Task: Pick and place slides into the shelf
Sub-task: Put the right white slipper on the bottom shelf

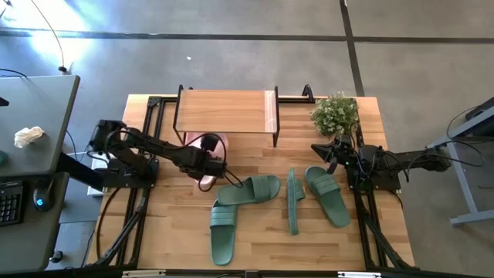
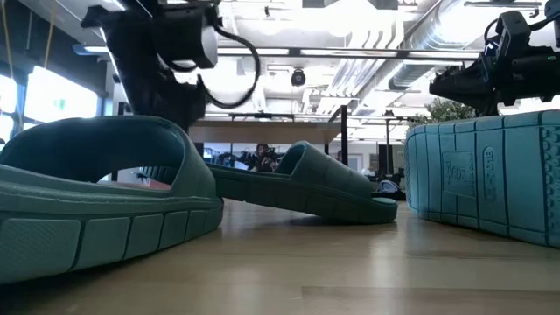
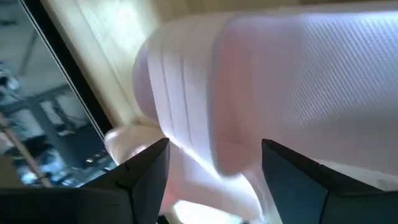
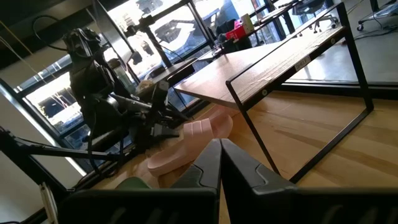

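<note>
A light pink slide lies at the shelf's near left corner, its far end under the plank edge. My left gripper is over its middle, and the slide fills the left wrist view. The shelf stands at the table's far side, seen also in the right wrist view. Several dark green slides lie on the table: two in the middle, one on its edge, and one flat. My right gripper hovers shut at the right, holding nothing. My left gripper is open above the pink slide's middle, by the ribbed strap, with nothing between its two fingers. It comes in slanting down from the table's left. The gripper hides whether the slide rests on the table.
A potted plant stands at the far right corner, beside the shelf's right end. The shelf's thin black legs frame the space under the plank. In the low view, green slides fill the foreground. Bare wood lies along the near edge.
</note>
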Motion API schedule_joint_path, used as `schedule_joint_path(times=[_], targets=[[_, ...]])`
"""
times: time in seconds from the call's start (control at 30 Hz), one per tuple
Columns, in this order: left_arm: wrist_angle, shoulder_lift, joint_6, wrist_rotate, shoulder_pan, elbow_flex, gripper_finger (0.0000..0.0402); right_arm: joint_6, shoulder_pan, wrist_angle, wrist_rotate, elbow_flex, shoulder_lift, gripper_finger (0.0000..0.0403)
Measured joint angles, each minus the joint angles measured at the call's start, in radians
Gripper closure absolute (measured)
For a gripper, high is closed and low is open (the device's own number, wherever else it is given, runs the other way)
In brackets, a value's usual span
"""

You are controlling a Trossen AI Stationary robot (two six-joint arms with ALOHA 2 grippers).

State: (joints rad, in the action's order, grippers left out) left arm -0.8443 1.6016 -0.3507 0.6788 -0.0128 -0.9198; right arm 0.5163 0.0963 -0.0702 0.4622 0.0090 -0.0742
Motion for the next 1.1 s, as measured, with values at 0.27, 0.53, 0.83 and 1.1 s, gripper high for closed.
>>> schedule_joint_path(times=[0.27, 0.53, 0.83, 1.1], targets=[[-0.245, -0.087, 0.12, -0.209, 0.008, -0.162, 0.0183, 0.003, 0.0, 0.0, -0.002, 0.0, -0.004, 0.0403], [-0.207, -0.174, 0.076, -0.876, 0.083, -0.228, 0.0246, 0.002, 0.0, 0.0, -0.006, 0.0, -0.004, 0.0403], [-0.14, -0.159, 0.28, -0.739, 0.341, -0.11, 0.0393, 0.001, 0.0, 0.0, -0.009, 0.0, -0.005, 0.0403], [0.056, -0.138, 0.529, -0.54, 0.406, 0.088, 0.0398, 0.0, 0.0, -0.001, -0.009, 0.0, -0.008, 0.0403]])
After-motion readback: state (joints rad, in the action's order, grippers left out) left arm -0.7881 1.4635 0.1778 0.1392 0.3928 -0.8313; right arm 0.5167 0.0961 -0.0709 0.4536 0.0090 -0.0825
